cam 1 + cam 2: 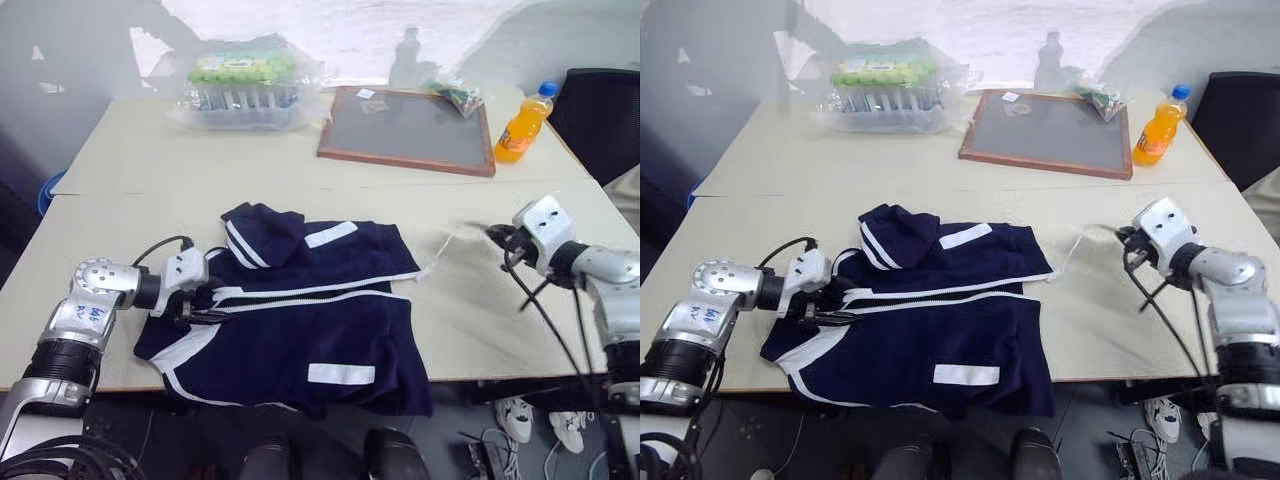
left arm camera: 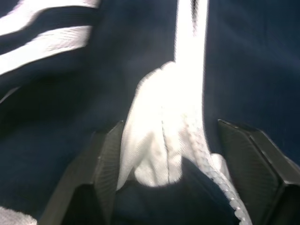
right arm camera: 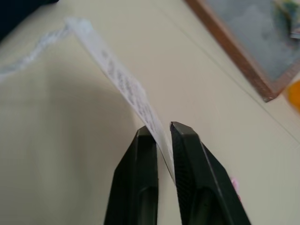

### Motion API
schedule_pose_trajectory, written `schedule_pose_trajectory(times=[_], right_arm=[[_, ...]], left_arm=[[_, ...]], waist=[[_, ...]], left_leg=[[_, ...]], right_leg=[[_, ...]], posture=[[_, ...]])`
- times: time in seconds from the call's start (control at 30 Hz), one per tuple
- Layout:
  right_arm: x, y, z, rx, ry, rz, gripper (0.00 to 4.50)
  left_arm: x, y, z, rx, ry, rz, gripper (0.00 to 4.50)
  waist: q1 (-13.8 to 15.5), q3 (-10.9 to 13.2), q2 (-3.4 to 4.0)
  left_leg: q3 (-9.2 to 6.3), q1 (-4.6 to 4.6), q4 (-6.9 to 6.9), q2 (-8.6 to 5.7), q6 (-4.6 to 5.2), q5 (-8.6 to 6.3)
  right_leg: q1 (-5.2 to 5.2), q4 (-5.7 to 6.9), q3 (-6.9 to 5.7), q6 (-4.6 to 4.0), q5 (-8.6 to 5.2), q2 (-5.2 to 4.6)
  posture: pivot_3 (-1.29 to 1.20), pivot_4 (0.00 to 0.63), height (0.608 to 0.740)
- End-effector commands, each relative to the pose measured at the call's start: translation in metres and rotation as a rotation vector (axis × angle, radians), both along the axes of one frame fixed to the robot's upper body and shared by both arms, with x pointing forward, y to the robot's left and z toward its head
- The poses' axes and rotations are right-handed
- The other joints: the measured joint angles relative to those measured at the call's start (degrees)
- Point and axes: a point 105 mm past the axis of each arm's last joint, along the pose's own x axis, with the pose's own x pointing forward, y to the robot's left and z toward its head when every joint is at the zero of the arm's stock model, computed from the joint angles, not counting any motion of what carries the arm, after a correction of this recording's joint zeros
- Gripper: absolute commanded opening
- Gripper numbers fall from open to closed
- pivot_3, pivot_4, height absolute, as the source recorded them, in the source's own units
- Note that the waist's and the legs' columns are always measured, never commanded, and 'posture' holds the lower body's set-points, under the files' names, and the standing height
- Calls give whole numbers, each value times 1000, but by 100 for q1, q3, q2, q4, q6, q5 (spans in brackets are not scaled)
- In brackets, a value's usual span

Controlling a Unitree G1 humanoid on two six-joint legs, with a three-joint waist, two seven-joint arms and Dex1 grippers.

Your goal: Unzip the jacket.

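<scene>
Right wrist view: fingers (image 3: 158,133) pinching paper tag (image 3: 123,84). Left fingers (image 2: 169,150) spread wide around jacket (image 1: 300,320) zipper (image 2: 190,70) on bench (image 1: 480,320).

Left gripper (image 2: 187,154) wide apart astride the bunched white zipper (image 2: 173,122) of the navy jacket (image 2: 248,61).

Jacket (image 1: 300,320): navy, white stripes and rectangular patches.
Pose: flat, crumpled, hem overhanging the table's (image 1: 130,170) near edge.
Zipper (image 1: 320,290): white, running across the front, parted toward the right.
Tag (image 3: 126,86): white strip stretched right, above the tabletop.
</scene>
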Motion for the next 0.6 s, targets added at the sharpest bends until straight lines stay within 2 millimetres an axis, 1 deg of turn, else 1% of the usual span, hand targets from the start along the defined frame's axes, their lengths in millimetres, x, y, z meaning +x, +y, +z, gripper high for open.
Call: schedule_pose_trajectory(times=[0.03, 0.07, 0.13, 0.17, 0.2, 0.27, 0.3, 0.33, 0.43, 0.53, 0.6], right_arm=[[-15, -14, 16, -59, 117, 115, 1612], [-19, -20, 21, -63, 150, 132, 1959], [-28, -26, 28, -44, 203, 163, 2667], [-36, -31, 36, -2, 248, 177, 3022], [-41, -34, 41, 30, 277, 187, 3338], [-55, -41, 63, 151, 327, 191, 4064], [-60, -43, 72, 196, 336, 186, 4382], [-65, -45, 79, 227, 340, 180, 4382], [-71, -47, 92, 288, 330, 172, 4382], [-71, -45, 99, 331, 317, 186, 4382], [-70, -40, 100, 346, 310, 210, 4382]], left_arm=[[-8, 20, 42, -29, -24, 33, 4390], [-12, 27, 50, -31, -22, 43, 4500], [-19, 39, 62, -33, -21, 64, 4500], [-22, 50, 74, -25, -34, 91, 4500], [-25, 57, 82, -20, -43, 109, 4500], [-31, 83, 98, 81, -113, 166, 4500], [-36, 92, 104, 115, -132, 182, 4500], [-41, 99, 112, 129, -151, 201, 4500], [-52, 107, 129, 106, -172, 230, 4500], [-61, 111, 136, 98, -162, 240, 4500], [-64, 115, 133, 126, -159, 251, 4500]], waist=[[-43, 19, -26], [-91, 30, -37], [-126, 43, -53], [-131, 49, -61], [-136, 57, -63], [-144, 80, -64], [-153, 95, -58], [-162, 100, -55], [-163, 113, -52], [-165, 116, -57], [-165, 117, -56]], left_leg=[[0, 0, -5, 2, -2, -1], [1, -3, -4, 2, -1, -2], [1, -8, -5, 1, 0, -4], [0, -8, -5, 1, 1, -5], [1, -8, -5, 1, 1, -5], [1, -7, -5, 5, 0, -5], [3, -7, -3, 6, 0, -5], [4, -7, -3, 9, -1, -5], [6, -7, -5, 12, -3, -7], [14, -6, 0, 14, -5, -7], [18, -7, 0, 13, -5, -8]], right_leg=[[0, -6, -3, 0, 0, 2], [-1, -8, -3, 0, 0, 2], [-1, -19, -4, 1, 0, 0], [0, -19, -5, 1, 0, 0], [-1, -21, -4, 2, 1, 0], [-1, -21, -6, 2, 1, 1], [-1, -20, -5, 2, 1, 2], [-2, -20, -4, 2, 1, 1], [-7, -20, -5, 1, 1, 1], [-6, -18, -4, 2, 1, 1], [-12, -14, 3, 2, 1, 1]], posture=[[0, 150, 740], [0, 150, 740], [0, 150, 740], [0, 150, 740], [0, 150, 740], [0, 150, 740], [0, 150, 740], [0, 150, 740], [0, 150, 740], [0, 150, 740], [0, 150, 740]])
